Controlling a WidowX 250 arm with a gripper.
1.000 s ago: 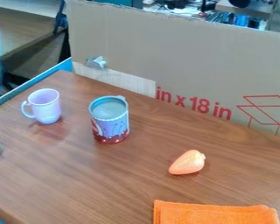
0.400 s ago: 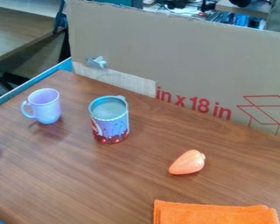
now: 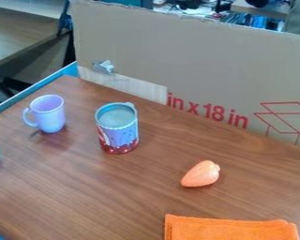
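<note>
Knock risk: mug (image 3: 49, 115) and cup (image 3: 119, 136)

Both upright and near each other on table (image 3: 84, 192); a wide or off-line approach could tip one, judging by the limited gap. Tapered orange toy (image 3: 201, 174) lies on its side, might roll or slip if pinched off-center. It's nearer the cloth (image 3: 231, 228), not touching. Claw state: can't tell, nor where mug, cup or toy sit relative to it.

You look down at a slant on the worktop (image 3: 133, 192), facing the cardboard panel (image 3: 196, 61) behind it.
</note>
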